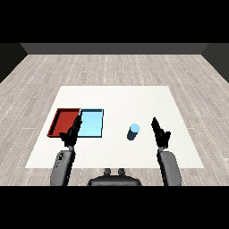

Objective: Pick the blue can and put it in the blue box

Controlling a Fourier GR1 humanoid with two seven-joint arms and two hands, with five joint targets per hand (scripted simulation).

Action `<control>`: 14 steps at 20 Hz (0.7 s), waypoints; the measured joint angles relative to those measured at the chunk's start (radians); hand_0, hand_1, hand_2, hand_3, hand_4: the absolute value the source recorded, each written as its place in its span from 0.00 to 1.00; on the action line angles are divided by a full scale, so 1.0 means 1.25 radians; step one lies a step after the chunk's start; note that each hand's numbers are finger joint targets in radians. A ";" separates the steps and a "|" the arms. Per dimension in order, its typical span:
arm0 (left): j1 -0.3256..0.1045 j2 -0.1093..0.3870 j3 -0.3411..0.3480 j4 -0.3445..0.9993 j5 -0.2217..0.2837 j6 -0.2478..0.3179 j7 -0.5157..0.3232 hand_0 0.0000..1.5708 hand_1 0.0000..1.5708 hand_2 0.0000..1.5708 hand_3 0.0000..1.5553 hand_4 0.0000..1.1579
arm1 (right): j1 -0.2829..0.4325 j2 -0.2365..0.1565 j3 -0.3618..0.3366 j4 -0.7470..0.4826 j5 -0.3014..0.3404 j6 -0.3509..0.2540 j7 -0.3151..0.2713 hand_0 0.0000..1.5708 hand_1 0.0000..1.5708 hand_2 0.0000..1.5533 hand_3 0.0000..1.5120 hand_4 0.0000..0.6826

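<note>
Left hand (71,134): at 8 o'clock, fingers straight and holding nothing, raised over the near edges of both trays, idle it seems.
Right hand (161,133): at 4 o'clock, fingers extended and apart, nothing in them, just right of the can, likely poised to reach.
Blue can (133,132): upright on the table (134,96), near centre, untouched.
Blue box (93,123): 9 o'clock, left of the can.
Red tray (62,120): touching the box's left side.

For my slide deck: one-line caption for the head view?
Blue can stands upright between right robot hand and light blue tray; both robot hands open.
</note>
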 measured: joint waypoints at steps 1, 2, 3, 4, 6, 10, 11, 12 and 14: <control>0.001 -0.002 0.002 0.001 -0.002 -0.001 0.000 0.00 0.00 0.00 0.00 0.00 | 0.002 0.005 0.001 0.000 0.004 -0.001 0.001 0.00 0.00 0.00 0.00 0.00; 0.004 -0.003 0.004 0.003 -0.004 -0.001 0.000 0.00 0.00 0.00 0.00 0.00 | 0.005 0.011 0.006 0.000 0.009 -0.004 0.002 0.00 0.00 0.00 0.00 0.00; 0.008 -0.005 0.006 0.005 -0.006 0.000 0.000 0.00 0.00 0.00 0.00 0.00 | 0.009 0.019 0.014 0.000 0.016 -0.009 0.004 0.00 0.00 0.00 0.00 0.00; 0.013 -0.006 0.007 0.008 -0.008 0.002 -0.001 0.00 0.00 0.00 0.00 0.00 | 0.015 0.028 0.023 0.000 0.024 -0.015 0.006 0.00 0.00 0.00 0.00 0.00; 0.024 -0.010 0.008 0.016 -0.016 0.009 -0.005 0.00 0.00 0.00 0.00 0.00 | 0.026 0.044 0.039 0.000 0.035 -0.025 0.014 0.00 0.00 0.00 0.00 0.00; 0.026 -0.024 0.030 -0.020 0.001 0.008 -0.130 0.00 0.00 0.00 0.00 0.00 | 0.019 0.073 0.073 -0.029 -0.010 0.012 -0.109 0.00 0.00 0.00 0.00 0.00; 0.031 -0.025 0.035 -0.014 0.004 0.003 -0.165 0.00 0.00 0.00 0.00 0.00 | 0.020 0.076 0.074 -0.025 -0.019 0.025 -0.140 0.00 0.00 0.00 0.00 0.00; 0.041 -0.030 0.037 -0.017 0.007 0.001 -0.190 0.00 0.00 0.00 0.00 0.00 | 0.031 0.079 0.084 -0.028 -0.022 0.030 -0.165 0.00 0.00 0.00 0.00 0.00; 0.031 -0.027 0.050 0.006 0.013 -0.007 -0.232 0.00 0.00 0.00 0.00 0.00 | 0.045 0.081 0.101 -0.038 -0.029 0.036 -0.197 0.00 0.00 0.00 0.00 0.00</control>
